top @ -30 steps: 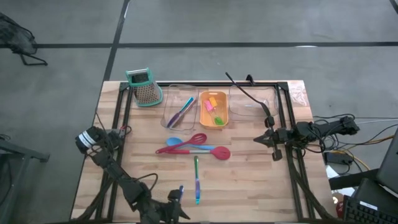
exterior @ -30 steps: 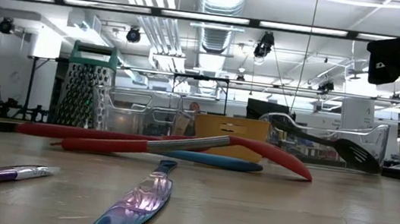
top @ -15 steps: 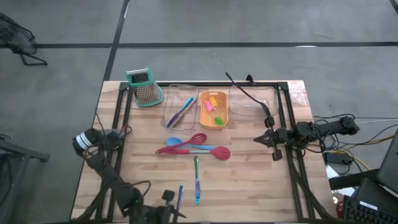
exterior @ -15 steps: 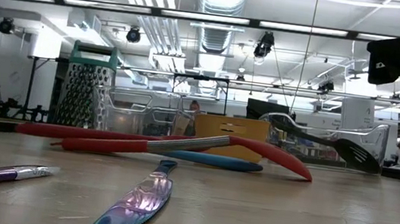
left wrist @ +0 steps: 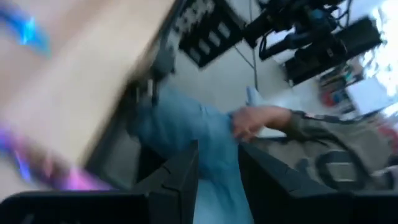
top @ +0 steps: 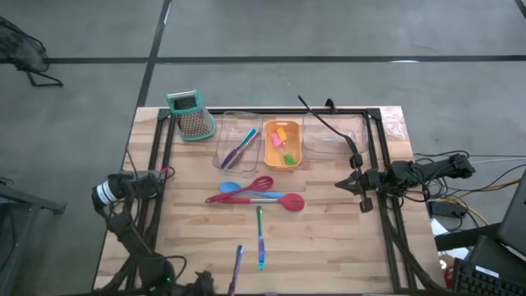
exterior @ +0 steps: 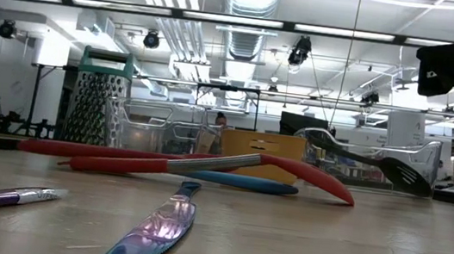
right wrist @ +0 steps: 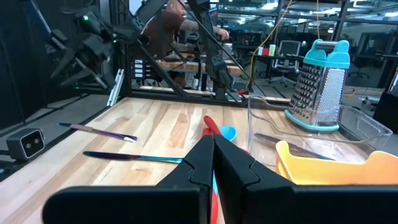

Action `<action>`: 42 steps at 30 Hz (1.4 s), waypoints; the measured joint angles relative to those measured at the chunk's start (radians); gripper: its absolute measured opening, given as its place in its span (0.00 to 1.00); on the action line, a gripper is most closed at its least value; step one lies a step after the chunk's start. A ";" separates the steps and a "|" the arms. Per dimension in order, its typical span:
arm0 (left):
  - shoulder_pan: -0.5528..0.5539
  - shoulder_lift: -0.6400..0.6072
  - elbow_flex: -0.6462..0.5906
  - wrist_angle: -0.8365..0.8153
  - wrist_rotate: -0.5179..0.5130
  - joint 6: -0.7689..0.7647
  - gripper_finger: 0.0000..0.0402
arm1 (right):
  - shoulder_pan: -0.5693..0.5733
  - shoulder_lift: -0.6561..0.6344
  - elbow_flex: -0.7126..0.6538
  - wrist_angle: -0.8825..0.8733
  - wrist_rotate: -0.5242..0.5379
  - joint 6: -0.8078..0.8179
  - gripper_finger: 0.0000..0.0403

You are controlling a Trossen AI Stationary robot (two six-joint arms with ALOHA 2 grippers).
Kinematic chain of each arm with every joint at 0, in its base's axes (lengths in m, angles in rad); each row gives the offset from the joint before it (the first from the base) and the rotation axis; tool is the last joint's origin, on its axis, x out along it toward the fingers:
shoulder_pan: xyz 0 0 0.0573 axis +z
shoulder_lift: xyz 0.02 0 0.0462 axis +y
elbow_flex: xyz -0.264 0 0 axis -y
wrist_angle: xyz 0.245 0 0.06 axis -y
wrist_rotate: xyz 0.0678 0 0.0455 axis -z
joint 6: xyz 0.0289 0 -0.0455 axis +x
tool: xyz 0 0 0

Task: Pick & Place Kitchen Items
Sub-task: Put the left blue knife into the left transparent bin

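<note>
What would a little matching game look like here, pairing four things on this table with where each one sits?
Things:
1. grater
2. black spoon
3. pink and green pieces
4. red spatula

Places:
a. in the orange tray
b. on bare wood at mid-table
c. at the table's far left corner
d. propped in the rightmost clear tray

Pairs: 1-c, 2-d, 3-a, 4-b

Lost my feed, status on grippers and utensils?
Right gripper shut, empty, parked at table's right edge. Left gripper open, empty, near front edge. Purple stick, green stick loose; path clear.
</note>
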 joint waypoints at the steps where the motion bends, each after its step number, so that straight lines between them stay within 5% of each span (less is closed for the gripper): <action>1: -0.010 0.007 0.000 -0.002 0.007 -0.071 0.29 | 0.000 0.000 0.000 0.000 0.000 -0.001 0.02; 11: -0.057 0.101 0.002 -0.010 -0.010 -0.568 0.29 | 0.000 0.000 0.000 -0.003 0.000 0.000 0.02; 25: -0.064 0.267 0.154 -0.011 0.055 -0.762 0.29 | 0.000 0.000 0.000 -0.002 0.000 0.001 0.02; 42: -0.068 0.374 0.208 -0.091 -0.047 -0.921 0.28 | 0.000 0.000 0.000 -0.002 0.000 0.000 0.02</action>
